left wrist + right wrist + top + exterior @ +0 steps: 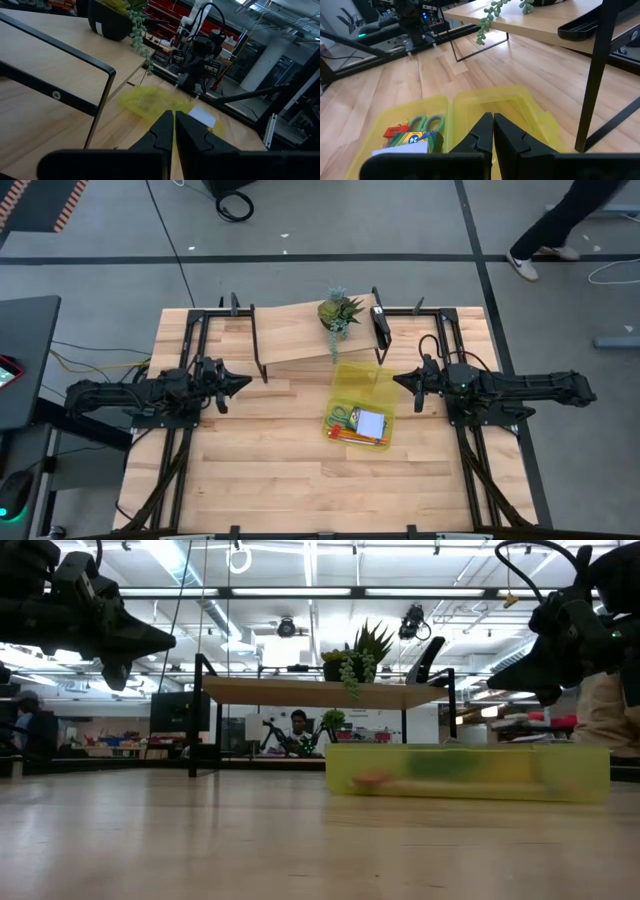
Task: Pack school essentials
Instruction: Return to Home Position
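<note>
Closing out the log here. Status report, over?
Left gripper shut, empty, raised over table's left. Right gripper shut, empty, raised beside the lid. Supplies sit in the open yellow box. Plant on shelf behind, clear.

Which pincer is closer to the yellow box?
The right pincer, just beside the yellow box; the left pincer sits well away on the opposite side.

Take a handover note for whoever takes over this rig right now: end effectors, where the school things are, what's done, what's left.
Left end effector: shut, empty, raised at the table's left side.
Right end effector: shut, empty, raised beside the yellow box.
Done: green scissors, crayon box, pale notepad and orange pencils lie in the box.
Left: lid is open; probably close it.
</note>
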Motion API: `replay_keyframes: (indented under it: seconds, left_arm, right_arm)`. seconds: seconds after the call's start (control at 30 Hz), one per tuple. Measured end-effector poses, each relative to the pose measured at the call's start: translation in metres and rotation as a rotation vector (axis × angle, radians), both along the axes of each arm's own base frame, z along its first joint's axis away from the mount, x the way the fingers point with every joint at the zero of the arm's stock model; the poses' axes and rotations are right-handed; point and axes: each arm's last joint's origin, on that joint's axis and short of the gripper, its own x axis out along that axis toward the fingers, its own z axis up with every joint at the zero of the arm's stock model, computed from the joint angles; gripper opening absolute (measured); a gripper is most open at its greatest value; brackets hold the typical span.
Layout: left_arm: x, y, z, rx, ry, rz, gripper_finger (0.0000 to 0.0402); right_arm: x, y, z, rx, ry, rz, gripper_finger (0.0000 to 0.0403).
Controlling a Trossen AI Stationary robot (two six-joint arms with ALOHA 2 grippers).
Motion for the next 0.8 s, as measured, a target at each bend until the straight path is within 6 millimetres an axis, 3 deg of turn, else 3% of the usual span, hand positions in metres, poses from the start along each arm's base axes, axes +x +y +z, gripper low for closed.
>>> replay_keyframes:
  seconds: [0.8]
  left_arm:
    - [0.0, 0.0, 0.0, 0.008, 0.001, -0.001, 0.0033]
  right_arm:
    - [0.0, 0.0, 0.0, 0.0, 0.0, 0.0, 0.0021]
